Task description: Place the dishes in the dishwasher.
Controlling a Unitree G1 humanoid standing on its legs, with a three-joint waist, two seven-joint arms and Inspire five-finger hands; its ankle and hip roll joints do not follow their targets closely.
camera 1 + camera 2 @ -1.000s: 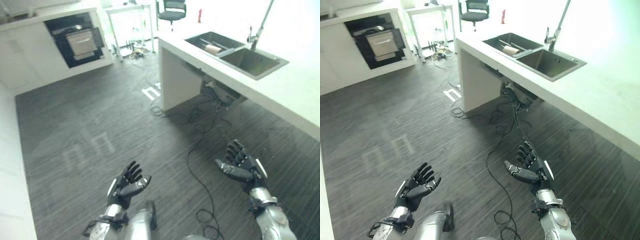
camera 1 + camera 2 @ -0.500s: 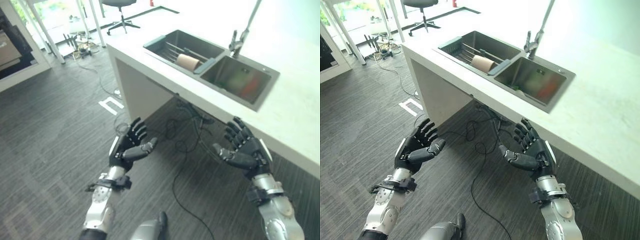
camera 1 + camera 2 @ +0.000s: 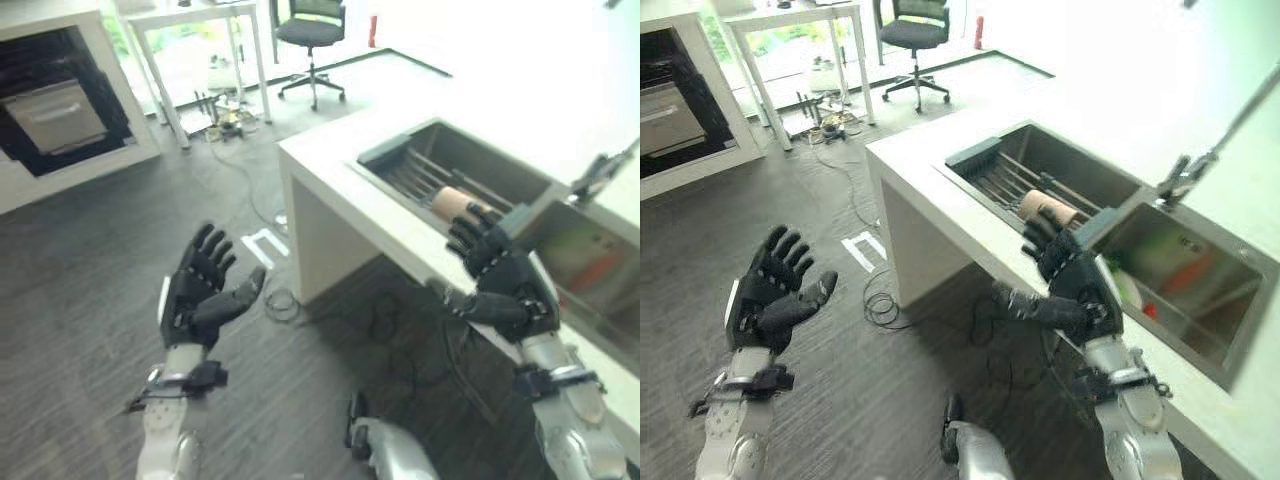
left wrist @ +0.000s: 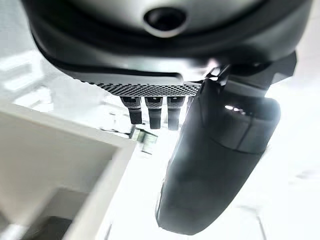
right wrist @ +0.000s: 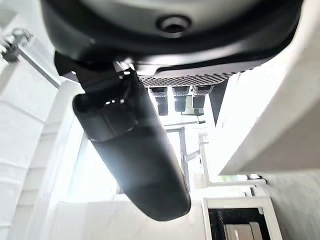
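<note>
A kitchen seen from above. The task looks barely started: both robot hands are empty, fingers spread. The left robot hand (image 3: 200, 295) hangs over the dark floor at 8 o'clock; the right robot hand (image 3: 508, 283) hovers at the white counter (image 3: 330, 170) edge at 3 o'clock. Just beyond it, a tan cup (image 3: 455, 204) lies on its side in the sink (image 3: 437, 165) rack. The open dishwasher (image 3: 55, 115) stands well apart at 10 o'clock. Picking up and loading remain.
</note>
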